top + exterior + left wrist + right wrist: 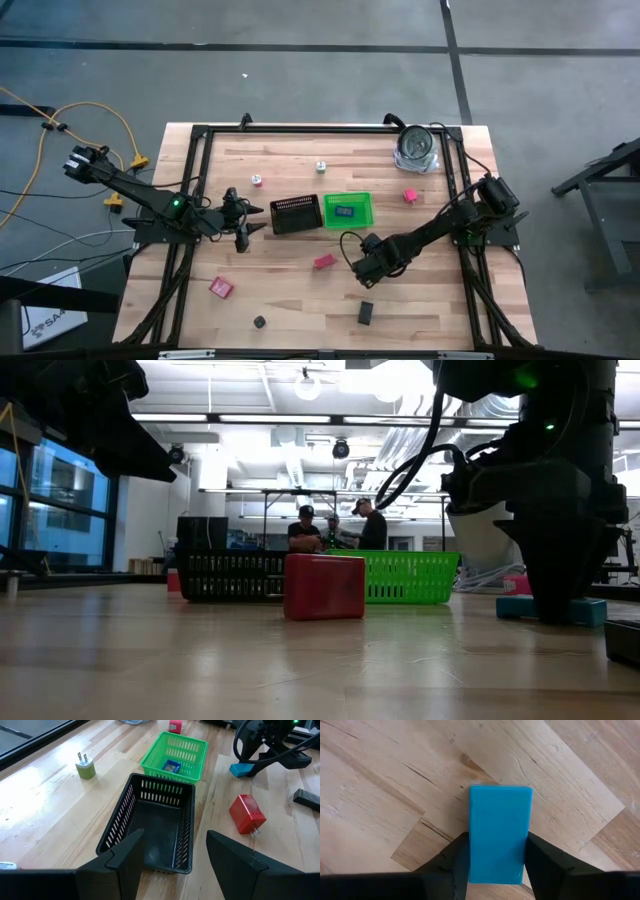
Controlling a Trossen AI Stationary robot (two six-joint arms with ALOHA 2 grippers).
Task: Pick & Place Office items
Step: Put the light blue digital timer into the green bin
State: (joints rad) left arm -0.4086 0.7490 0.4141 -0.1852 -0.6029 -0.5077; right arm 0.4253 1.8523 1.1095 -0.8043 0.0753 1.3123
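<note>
Fingers of the right claw [495, 857] are clamped on the sides of a blue block [499, 832] lying flat on the bench [380, 795], probably for lifting toward the green bin [348, 210] nearby. Left claw [172, 857] hangs empty, fingers apart, just left of the black mesh tray [150, 827]. A red block [324, 261] lies close by.
</note>
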